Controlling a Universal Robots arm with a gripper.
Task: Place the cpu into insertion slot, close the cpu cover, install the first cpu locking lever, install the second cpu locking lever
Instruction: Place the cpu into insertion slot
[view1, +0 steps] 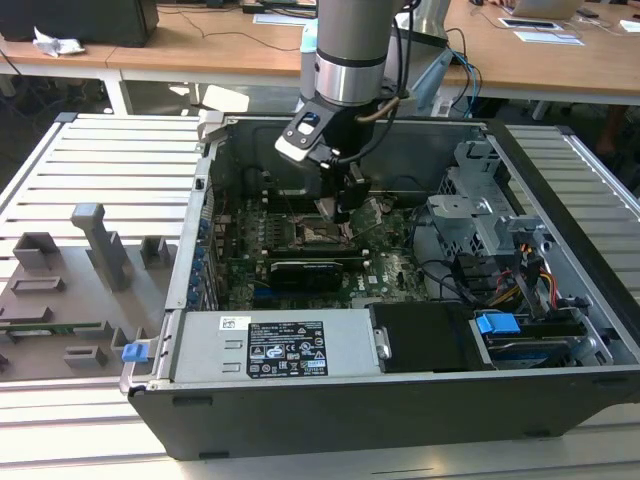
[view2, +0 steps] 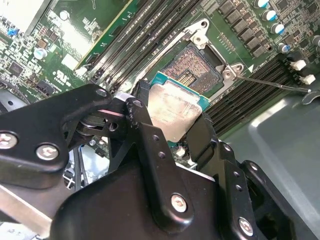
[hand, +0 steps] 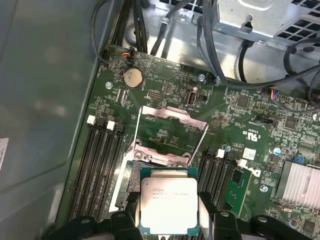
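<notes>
My gripper (view2: 172, 114) is shut on the cpu (view2: 176, 106), a flat square chip with a pale metal face, pinched by two opposite edges. The chip hangs tilted just above the insertion slot (view2: 194, 62), a dark square socket with a metal rim on the green motherboard. In the first wrist view the cpu (hand: 168, 200) sits between the black fingers (hand: 207, 212) and hides most of the insertion slot (hand: 130, 182). The cpu cover (hand: 172, 114), a silver frame, stands flipped open past the socket. A thin locking lever (view2: 270, 83) sticks out beside it. In the exterior view the gripper (view1: 345, 212) is low inside the case.
Long memory slots (hand: 95, 165) flank the socket on both sides. A black card (view1: 310, 272) lies in front of the socket, and a grey power supply (view1: 270, 345) beyond that. Drive cage (view1: 480, 215) and cables fill the exterior view's right. A grey fixture tray (view1: 60, 290) lies outside the case.
</notes>
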